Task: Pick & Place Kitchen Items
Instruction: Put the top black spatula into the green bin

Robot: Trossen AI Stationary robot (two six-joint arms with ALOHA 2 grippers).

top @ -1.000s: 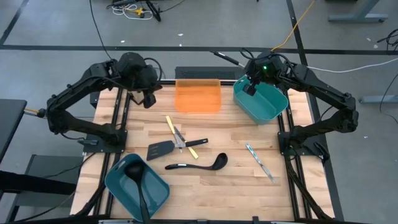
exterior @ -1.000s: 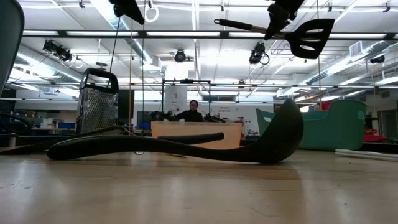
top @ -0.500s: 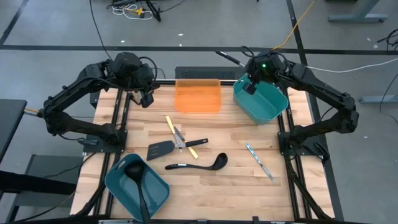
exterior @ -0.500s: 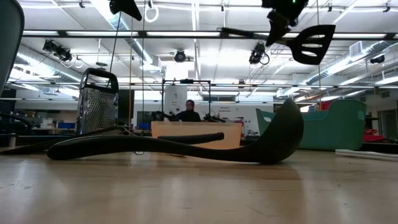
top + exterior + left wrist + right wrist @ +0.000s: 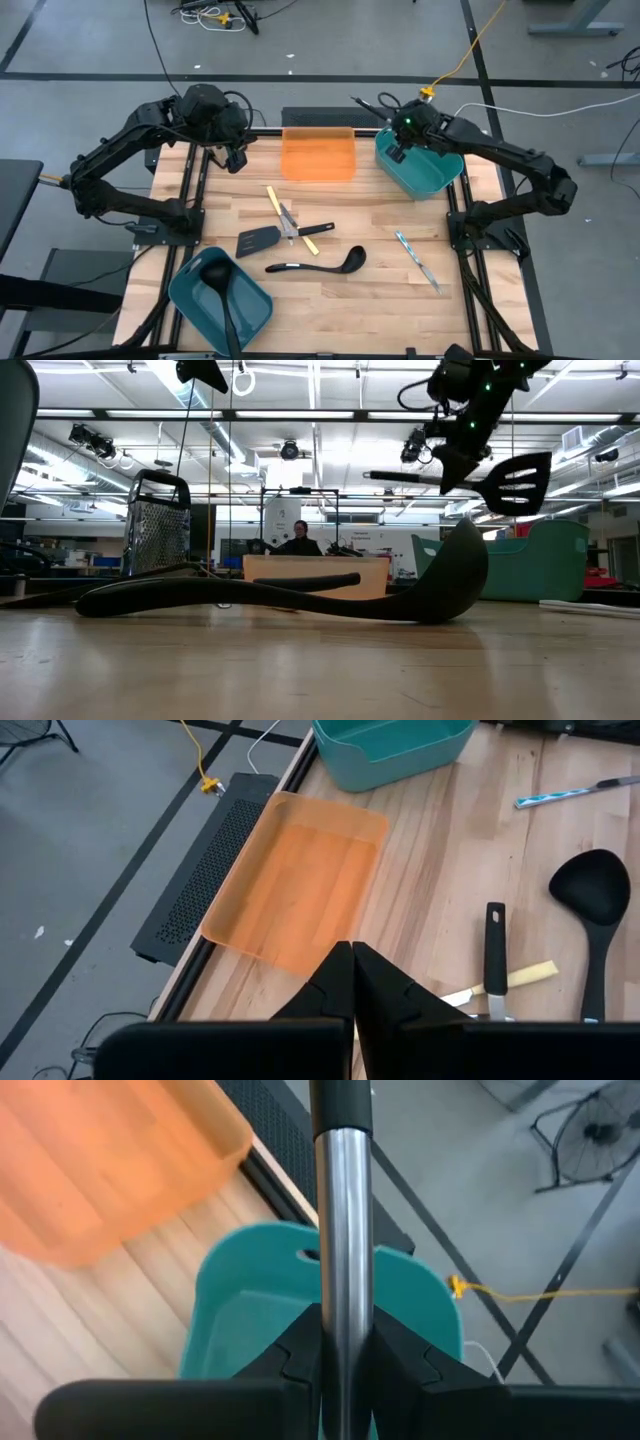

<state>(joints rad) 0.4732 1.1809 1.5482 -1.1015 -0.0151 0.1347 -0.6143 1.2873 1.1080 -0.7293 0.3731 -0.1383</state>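
While the right gripper [image 5: 455,460] clamps its fingers on the metal handle of a black slotted spatula [image 5: 515,470], the utensil hangs level in the air above the far-right teal bin [image 5: 420,165]; the right wrist view shows the silver shaft [image 5: 343,1230] pinched between the two dark fingers [image 5: 290,1350], with the bin's rim below. Loose items lie on the wooden table [image 5: 380,300]: a long black ladle [image 5: 320,265] at centre, a solid-bladed black spatula [image 5: 258,240] just beside it toward the left arm, a yellow-handled piece [image 5: 273,200] crossing silver cutlery [image 5: 288,222], and a slim blue-patterned knife [image 5: 415,258] well apart toward the right arm's side. Another ladle [image 5: 222,290] rests in the near-left teal bin [image 5: 190,295]. An orange tray [image 5: 318,155] sits at the far edge between the arms. The left gripper [image 5: 238,158] waits above the far-left corner, fingertips [image 5: 350,975] pressed together, empty. The low view shows a box grater [image 5: 158,525] on the far-left part of the table and, beyond the table, a seated person [image 5: 300,540] in the room.
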